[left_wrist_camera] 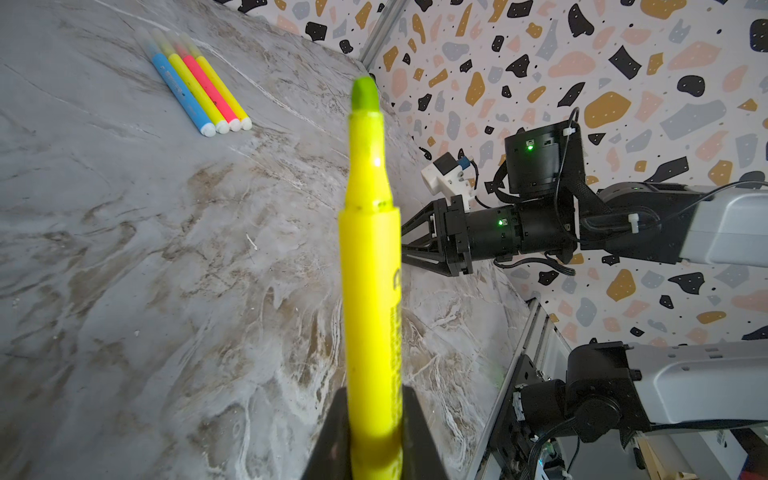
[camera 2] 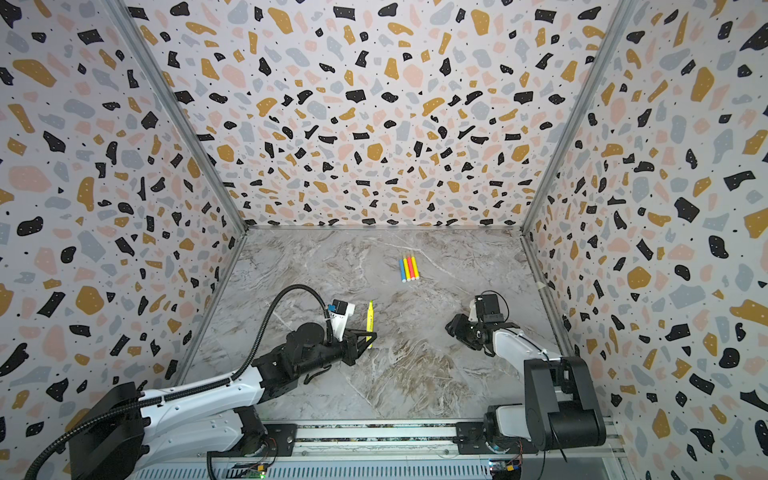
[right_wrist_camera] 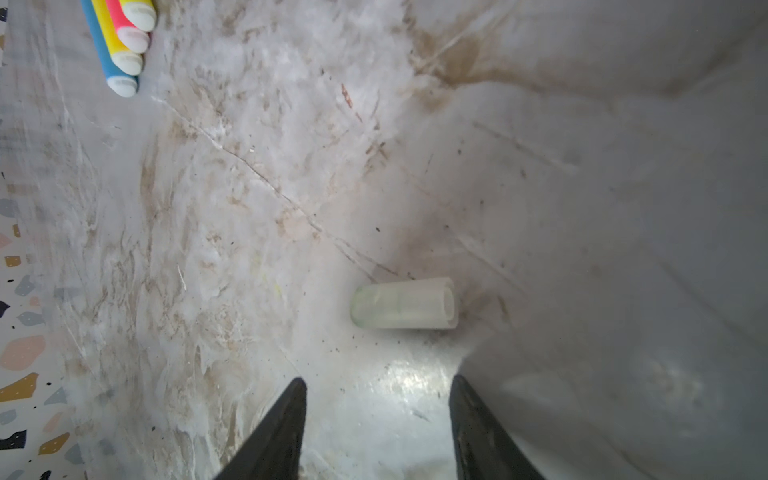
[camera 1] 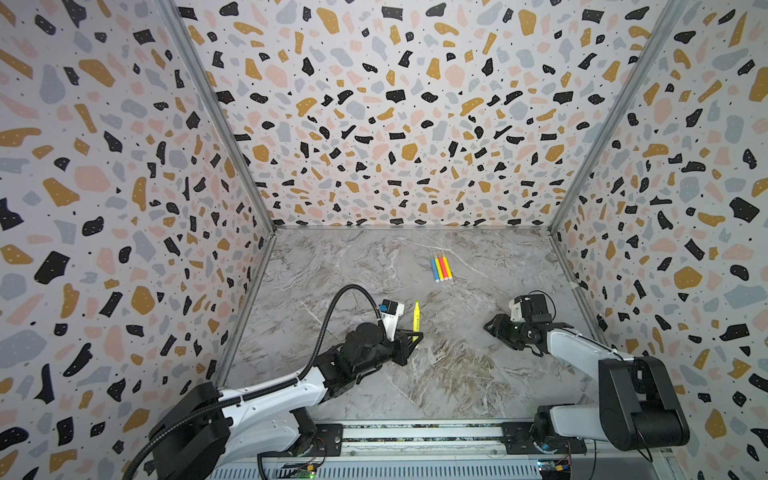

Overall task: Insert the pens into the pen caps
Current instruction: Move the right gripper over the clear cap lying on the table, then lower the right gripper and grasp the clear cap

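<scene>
Left tool (camera 1: 416, 337) clamps highlighter (camera 1: 416, 312); right tool (right_wrist_camera: 376, 385) agape, facing cap (right_wrist_camera: 405, 303)

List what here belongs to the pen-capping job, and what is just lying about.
Of the job:
- yellow highlighter, uncapped, held in the shut left gripper
- clear cap, lying ahead of the open right gripper
- four pens in a row: blue, yellow, pink-red, yellow

Just there:
- marble table
- patterned walls

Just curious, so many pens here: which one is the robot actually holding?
The thick yellow highlighter, clamped in the left gripper with its tip bare. The four thin pens lie side by side on the table.
</scene>
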`<state>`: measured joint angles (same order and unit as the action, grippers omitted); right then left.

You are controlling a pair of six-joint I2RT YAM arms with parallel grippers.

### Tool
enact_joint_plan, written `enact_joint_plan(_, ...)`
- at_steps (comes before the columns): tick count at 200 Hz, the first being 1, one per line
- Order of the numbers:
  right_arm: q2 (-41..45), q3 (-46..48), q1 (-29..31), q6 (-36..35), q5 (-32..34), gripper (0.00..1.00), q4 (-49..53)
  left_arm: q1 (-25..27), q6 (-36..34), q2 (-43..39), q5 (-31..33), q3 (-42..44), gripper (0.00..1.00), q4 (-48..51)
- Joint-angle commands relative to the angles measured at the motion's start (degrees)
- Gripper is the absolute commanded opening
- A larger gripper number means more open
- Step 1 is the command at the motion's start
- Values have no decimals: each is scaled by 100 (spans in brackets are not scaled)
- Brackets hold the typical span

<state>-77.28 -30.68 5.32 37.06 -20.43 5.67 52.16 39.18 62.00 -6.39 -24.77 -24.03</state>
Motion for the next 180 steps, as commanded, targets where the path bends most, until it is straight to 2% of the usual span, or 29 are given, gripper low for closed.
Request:
enact_joint_plan(1, -219, -243, -44, 45, 74, 56, -94, 21, -100, -107, 84, 66, 0, -115)
enact_joint_plan(68, -772, -551, -40, -44, 160, 53, -203, 17, -136, -134, 160, 58, 0, -49)
enact_joint_plan(107, -793, -457, -35, -230, 373, 50, -159, 18, -168, -122, 184, 8, 0, -5)
enact_joint_plan(180, -1057, -897, 251, -854, 1663, 38, 610, 20, -181, -54, 156, -79, 0, 32)
